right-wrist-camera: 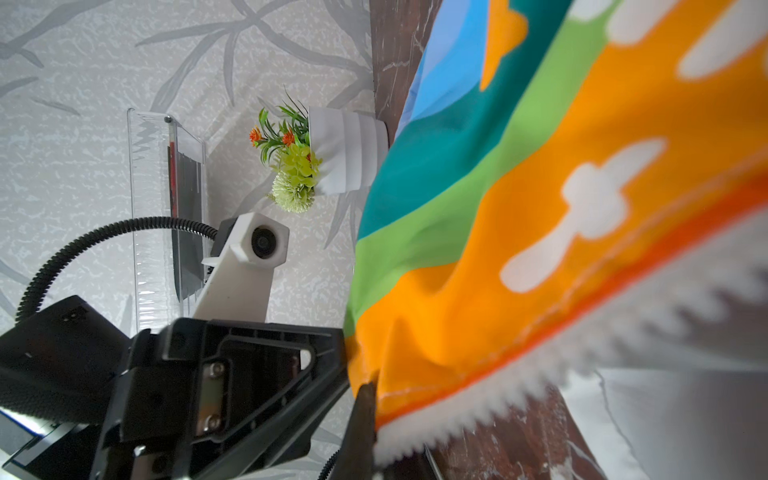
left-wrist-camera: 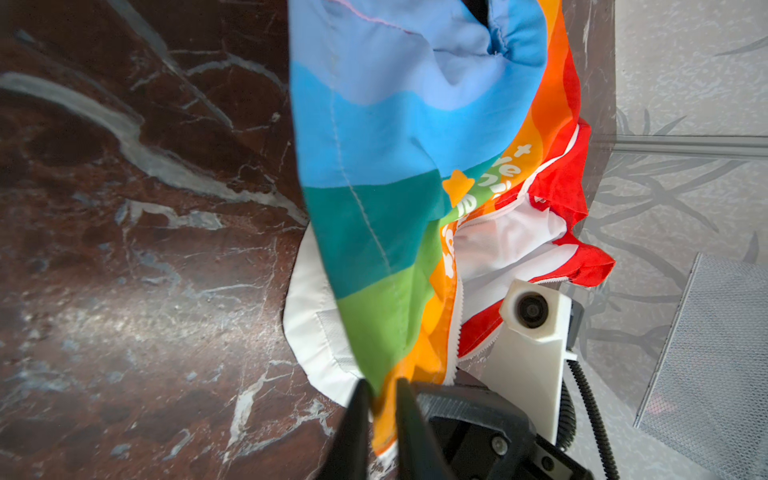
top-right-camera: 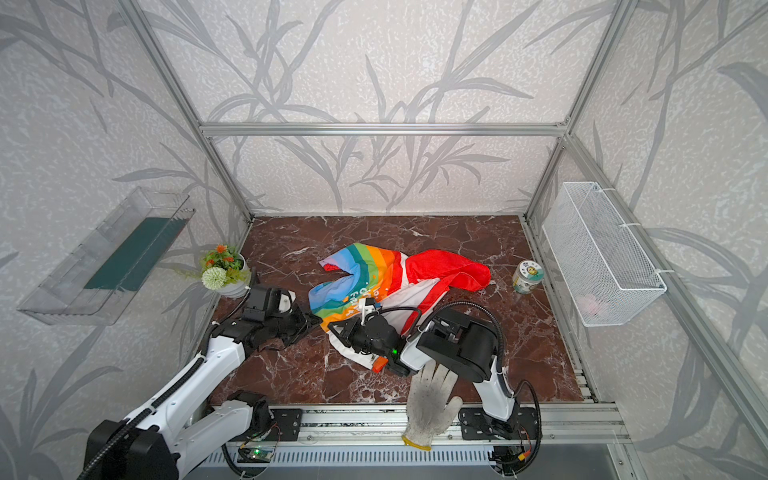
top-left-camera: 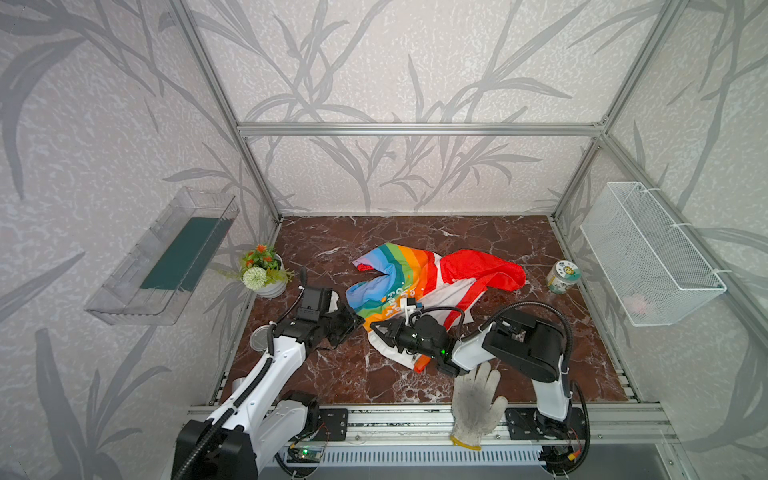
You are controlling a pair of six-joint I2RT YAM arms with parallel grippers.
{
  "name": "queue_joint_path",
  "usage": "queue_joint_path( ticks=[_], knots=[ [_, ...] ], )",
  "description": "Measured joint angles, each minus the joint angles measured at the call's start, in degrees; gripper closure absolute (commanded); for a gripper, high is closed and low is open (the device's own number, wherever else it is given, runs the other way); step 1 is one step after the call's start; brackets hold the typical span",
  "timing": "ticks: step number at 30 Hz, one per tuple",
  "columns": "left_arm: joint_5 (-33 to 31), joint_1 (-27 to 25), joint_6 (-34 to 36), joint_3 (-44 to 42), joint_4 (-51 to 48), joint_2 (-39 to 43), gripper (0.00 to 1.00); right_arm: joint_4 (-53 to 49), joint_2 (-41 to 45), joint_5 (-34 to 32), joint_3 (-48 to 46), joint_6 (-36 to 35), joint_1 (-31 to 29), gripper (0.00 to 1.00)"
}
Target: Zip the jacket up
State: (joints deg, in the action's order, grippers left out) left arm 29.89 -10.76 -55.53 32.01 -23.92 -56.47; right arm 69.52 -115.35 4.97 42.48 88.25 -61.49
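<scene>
Top views: jacket [top-left-camera: 419, 274] lies crumpled on the counter [top-left-camera: 332, 374], right of the flower pot [top-left-camera: 266, 276]. Rainbow part is nearest the pot, red part farthest from it. Left gripper [top-left-camera: 360, 322] and right gripper [top-left-camera: 376, 328] meet tip to tip at the jacket's hem, front-right of the pot, same in both top views [top-right-camera: 318, 321] [top-right-camera: 334, 328]. Dirty glove [top-left-camera: 476, 403] lies across the counter's front edge, well apart from the pot. Left wrist: fingers [left-wrist-camera: 357, 419] sit a narrow gap apart with the green-orange hem in the gap; cannot tell whether they pinch it or just straddle it. White zipper teeth [left-wrist-camera: 455, 332] run just beside that hem, the two sides unjoined, white lining showing between them. Right wrist: right gripper is closed on the orange hem, finger [right-wrist-camera: 363, 419] against the cloth right at the zipper teeth [right-wrist-camera: 498, 395]. The flower pot [right-wrist-camera: 349, 153] shows beyond the jacket's edge.
</scene>
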Motion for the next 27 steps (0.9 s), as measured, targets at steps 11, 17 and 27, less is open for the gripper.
queue_joint_path(
  ticks=[11,17,27],
  knots=[
    [0.74,0.0,-2.91,-3.3,6.14,-1.42,0.74,1.03,0.37,0.31,-0.15,-0.02,0.33,1.0],
    [1.22,0.11,-2.56,-3.19,8.59,-3.69,1.0,1.03,2.27,0.61,-1.27,-0.28,0.5,0.95],
    [1.29,0.42,-2.12,-2.47,9.07,-3.93,1.0,0.92,3.67,0.7,-2.47,-1.18,0.59,0.94]
  ],
)
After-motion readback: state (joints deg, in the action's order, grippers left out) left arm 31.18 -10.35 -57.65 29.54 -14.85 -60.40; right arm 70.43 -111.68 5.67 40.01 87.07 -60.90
